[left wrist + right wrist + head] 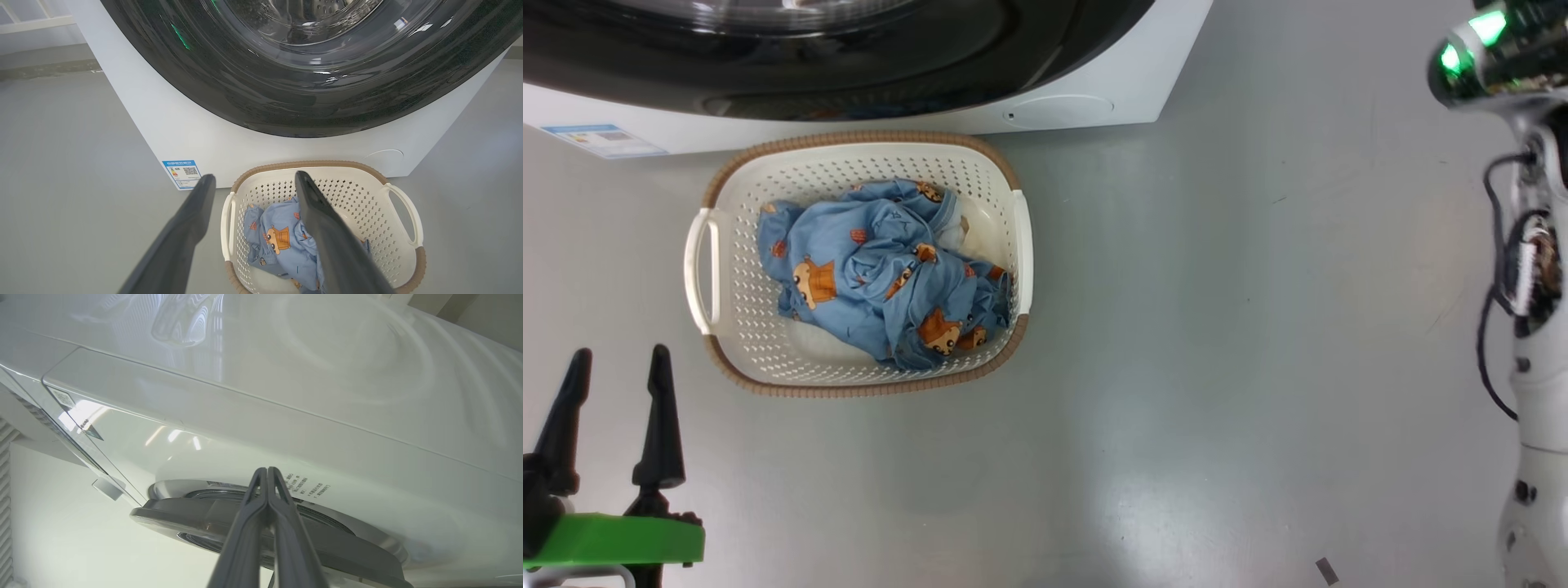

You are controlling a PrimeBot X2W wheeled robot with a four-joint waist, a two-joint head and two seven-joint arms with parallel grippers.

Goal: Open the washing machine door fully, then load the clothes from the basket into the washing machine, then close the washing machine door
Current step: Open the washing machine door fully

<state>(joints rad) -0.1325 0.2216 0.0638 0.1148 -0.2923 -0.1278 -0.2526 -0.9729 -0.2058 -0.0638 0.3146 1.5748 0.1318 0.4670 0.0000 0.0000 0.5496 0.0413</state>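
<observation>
the left gripper (pixel 255 176) has 2 long, dark, tapered fingers (pixel 184 228) standing wide apart with nothing between them. past their tips and lower down sits 1 basket (pixel 310 164), not touched. in the left wrist view 1 finger crosses in front of the clothes (pixel 282 241). the basket is cream-white perforated plastic, a rounded rectangle with a brown woven-look rim and 2 white loop handles. the clothes lie in it as 1 crumpled heap of soft light blue fabric with orange-brown bear prints, a cream piece showing at 1 edge; i cannot count the separate garments.

just beyond the basket stands 1 washing machine (pixel 184 134), white, boxy and smooth, with 1 small blue label (pixel 182 173) near its lower corner. its 1 round washing machine door (pixel 306 102) is glossy black around bulging clear glass.

the right gripper (pixel 266 470) has its 2 fingers pressed together, gripping nothing. their tips point at the machine's shiny white front, with the door's rim right behind them; contact cannot be told.

in the head view the left gripper (pixel 619 355) sits beside the basket (pixel 743 327) on the smooth grey floor (pixel 1217 327).
</observation>
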